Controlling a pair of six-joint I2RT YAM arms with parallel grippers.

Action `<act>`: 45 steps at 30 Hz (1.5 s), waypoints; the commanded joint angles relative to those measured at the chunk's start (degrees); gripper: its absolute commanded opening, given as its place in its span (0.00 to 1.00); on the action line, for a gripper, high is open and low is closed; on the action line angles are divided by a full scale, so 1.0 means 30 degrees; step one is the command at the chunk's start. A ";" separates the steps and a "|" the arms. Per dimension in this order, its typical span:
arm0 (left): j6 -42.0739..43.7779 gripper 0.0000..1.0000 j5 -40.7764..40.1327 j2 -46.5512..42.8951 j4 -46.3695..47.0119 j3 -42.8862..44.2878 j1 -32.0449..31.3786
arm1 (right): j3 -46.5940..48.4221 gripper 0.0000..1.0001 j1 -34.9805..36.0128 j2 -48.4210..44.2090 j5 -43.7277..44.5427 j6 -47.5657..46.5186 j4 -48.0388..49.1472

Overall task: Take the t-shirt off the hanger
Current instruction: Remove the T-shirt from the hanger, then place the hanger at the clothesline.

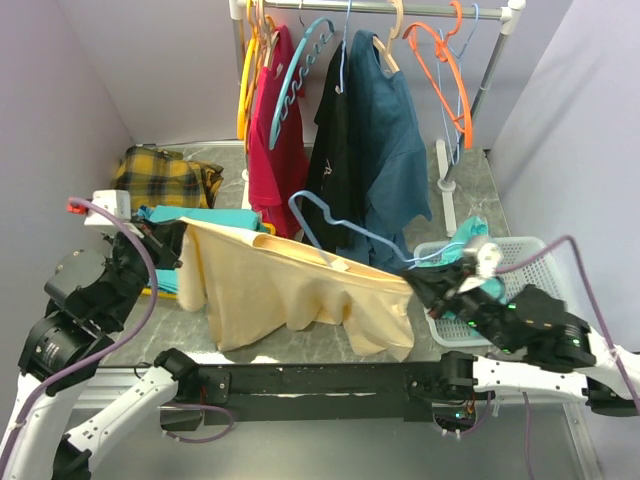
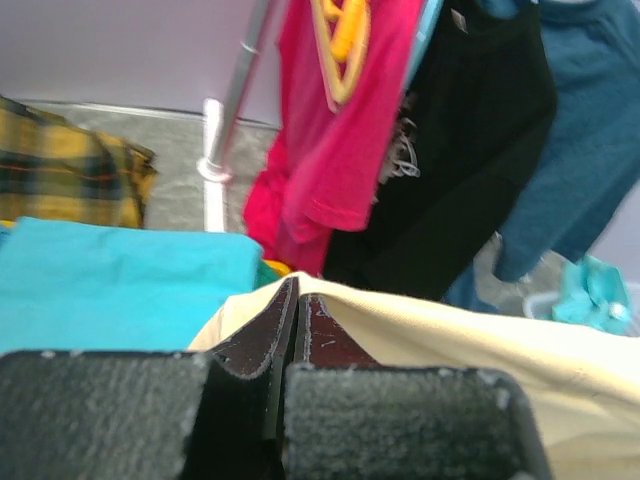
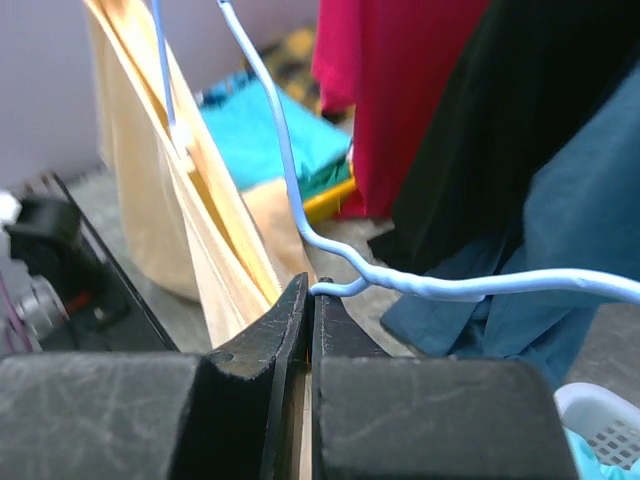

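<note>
Two grippers are stretching the t-shirt (image 1: 290, 285) between them above the table, probably to keep it taut so the hanger (image 1: 325, 215) can slide out. The left gripper (image 1: 172, 240) is clamping one edge. The right gripper (image 1: 418, 282) is pinching closed at the other end, apparently on the hanger wire, with the fabric beside its tips. The basket (image 1: 535, 250) beside it is holding a teal cloth (image 1: 468, 235).

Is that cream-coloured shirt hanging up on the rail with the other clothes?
No, the cream t-shirt is held stretched between the left gripper and right gripper, well below the rail.
</note>
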 commanded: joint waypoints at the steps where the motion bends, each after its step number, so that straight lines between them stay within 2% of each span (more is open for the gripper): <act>1: -0.0379 0.01 0.0650 -0.0017 0.1915 -0.0745 0.0170 | 0.0917 0.00 -0.0079 -0.1460 0.1879 -0.0232 -0.0605; 9: -0.0056 0.01 0.9820 0.0568 0.4434 -0.2885 0.0169 | 0.4666 0.00 -0.0108 0.2783 0.3520 -0.3480 -0.0023; 11: -0.0145 0.01 1.0528 0.0393 0.5313 -0.3852 0.0169 | 0.4931 0.00 -0.0108 0.3868 0.3491 -0.4301 0.0768; 16: -0.0875 0.01 1.2664 0.0274 0.6691 -0.5142 0.0169 | 0.3003 0.00 -0.0108 0.5098 0.3348 -0.5419 0.6887; 20: -0.0440 0.01 1.2703 0.0597 0.6054 -0.4853 0.0140 | 0.2645 0.00 -0.0079 0.6476 0.3140 -0.5420 0.8303; 21: -0.0176 0.07 1.2381 0.0598 0.5701 -0.4532 0.0140 | 0.2763 0.00 -0.0108 0.6769 0.3198 -0.5391 0.8070; 22: 0.0348 0.31 1.2059 0.0482 0.5320 -0.4297 0.0140 | 0.2909 0.00 -0.0108 0.7091 0.3140 -0.5304 0.7836; 23: 0.0673 0.42 1.1359 0.0422 0.4794 -0.4033 0.0169 | 0.3143 0.00 -0.0108 0.7181 0.2792 -0.5303 0.7601; 25: 0.1258 0.58 1.0536 0.0189 0.3476 -0.3242 0.0140 | 0.3262 0.00 -0.0108 0.7211 0.2759 -0.5274 0.7190; 28: 0.1612 0.71 0.9158 -0.0133 0.2097 -0.2392 0.0140 | 0.3379 0.00 -0.0108 0.7094 0.2496 -0.5332 0.6692; 35: 0.2052 0.76 0.8160 -0.0691 -0.0512 -0.0401 0.0140 | 0.4403 0.00 -0.0137 0.7562 0.0916 -0.4777 0.2949; 39: 0.3191 0.79 0.9063 -0.0605 -0.1536 0.1703 0.0169 | 0.5077 0.00 -0.0108 0.8466 -0.1161 -0.3723 -0.0012; 43: 0.4424 0.82 1.6047 0.0128 -0.2535 0.3409 0.0169 | 0.6159 0.00 -0.0137 0.9699 -0.3853 -0.2609 -0.2358; 45: 0.4717 0.83 1.7674 0.0275 -0.2331 0.3295 0.0169 | 0.6542 0.00 -0.0137 1.0254 -0.4562 -0.2607 -0.3238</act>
